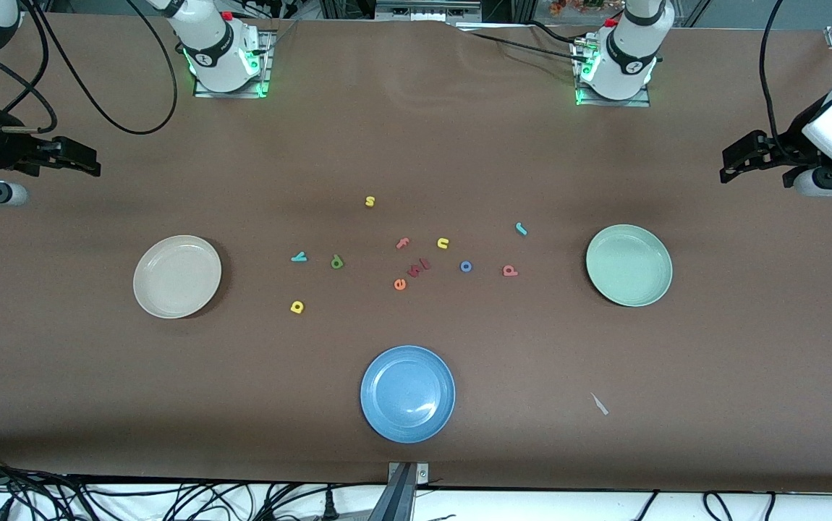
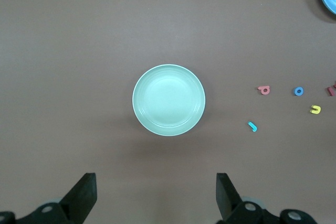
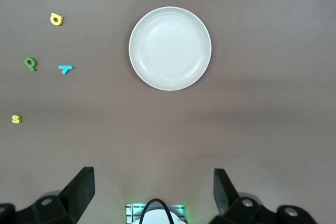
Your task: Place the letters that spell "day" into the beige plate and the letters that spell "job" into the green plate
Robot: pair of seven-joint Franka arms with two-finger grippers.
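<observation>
Letters: your d [image 1: 337, 263], a [image 1: 296, 307], y [image 1: 299, 257] lay nearer the beige plate [image 1: 176, 276].
Right gripper [image 1: 76, 158]: fingers apart, nearer arm.
Left gripper [image 1: 741, 163]: fingers apart, waited over the table's end near the green plate [image 1: 629, 265].

Brown-covered desk [image 1: 416, 145], evenly lit, faint creases. Black cables [image 1: 170, 499] tangled on the white floor along its near edge.

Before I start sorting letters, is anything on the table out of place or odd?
One stray: a small pale scrap lies on the table, nearer the camera than the green plate; it is not a letter. All three plates are empty and upright. Both grippers, left and right, wait open.
</observation>
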